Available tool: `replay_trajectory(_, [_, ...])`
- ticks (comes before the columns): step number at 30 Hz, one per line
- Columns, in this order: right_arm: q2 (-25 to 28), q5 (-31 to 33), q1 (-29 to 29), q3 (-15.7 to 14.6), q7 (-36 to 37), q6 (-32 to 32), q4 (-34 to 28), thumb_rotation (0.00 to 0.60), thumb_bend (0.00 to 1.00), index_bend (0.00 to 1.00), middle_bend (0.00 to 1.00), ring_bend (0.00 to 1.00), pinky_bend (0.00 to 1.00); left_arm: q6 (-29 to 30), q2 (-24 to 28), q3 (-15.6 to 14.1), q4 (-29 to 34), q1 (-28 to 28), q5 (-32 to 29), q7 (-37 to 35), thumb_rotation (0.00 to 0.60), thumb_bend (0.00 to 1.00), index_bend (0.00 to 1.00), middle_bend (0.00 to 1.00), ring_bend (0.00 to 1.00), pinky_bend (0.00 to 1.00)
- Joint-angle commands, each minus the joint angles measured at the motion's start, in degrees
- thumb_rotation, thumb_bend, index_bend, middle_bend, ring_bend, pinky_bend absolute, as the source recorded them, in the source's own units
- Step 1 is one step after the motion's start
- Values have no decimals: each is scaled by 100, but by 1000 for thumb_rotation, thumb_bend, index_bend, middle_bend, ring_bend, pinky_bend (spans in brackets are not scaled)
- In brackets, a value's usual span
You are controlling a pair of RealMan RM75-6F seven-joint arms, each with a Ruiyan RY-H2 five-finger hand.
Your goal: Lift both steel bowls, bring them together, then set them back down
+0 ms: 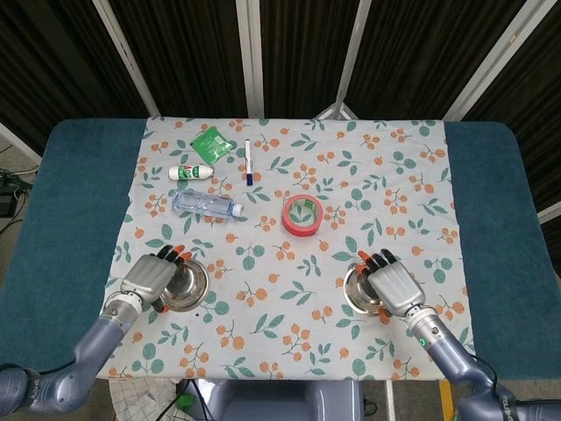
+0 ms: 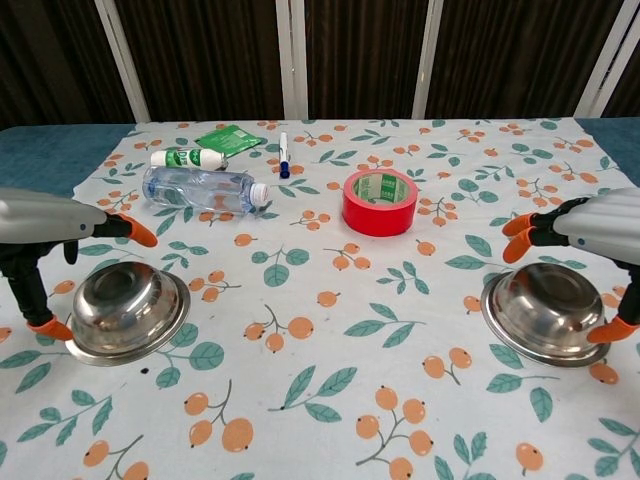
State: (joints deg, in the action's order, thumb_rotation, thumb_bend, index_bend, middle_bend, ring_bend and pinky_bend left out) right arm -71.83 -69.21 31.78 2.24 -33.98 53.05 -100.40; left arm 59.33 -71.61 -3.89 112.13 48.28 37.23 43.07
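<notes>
Both steel bowls sit flat on the flowered cloth (image 2: pixel 330 400), well apart. The left bowl (image 2: pixel 125 310) lies near the cloth's left edge, and the left hand (image 2: pixel 45 235) hovers over it with fingers spread, holding nothing. The right bowl (image 2: pixel 545 315) lies near the right edge under the right hand (image 2: pixel 590 240), which is likewise open, its orange fingertips (image 2: pixel 520 235) clear of the rim

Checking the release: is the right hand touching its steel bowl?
Apart. The chest view shows the right hand spread above the steel bowl, tablecloth visible between fingertips and rim.
</notes>
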Motion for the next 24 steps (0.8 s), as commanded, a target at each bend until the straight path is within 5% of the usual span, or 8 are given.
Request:
replay_trajectory(1, [106,353,62,-14,-253,-36,-234,600,90,179,67,131,72,36,8,4,19,-15,71,-37,600,0,65,0,0,262])
replay_trajectory(8, [313,722,100,-28,-404,107,-650,600,58,159,54,122,52,127,168,-14,185,-106,357,-200,600,0,39,0,0,249])
replay_trajectory(12, [394,285,-158,116,443,521,-826,600,57,164,54,131,53,383,450,-97,495,-360,840,-476,600,0,39,0,0,249])
replay_trajectory(18, [-134,-1421,-806,240,2811,1997,379,600,56,195,54,136,52,1261,752,-372,507,-1180,2304,-1165,600,0,44,0,0,249])
replay_trajectory(24, [-102,-1748,-1302,146,3447,2830,1062,600,57,195,54,137,52,2701,740,-856,47,-2307,3598,-1193,600,5,94,0,0,249])
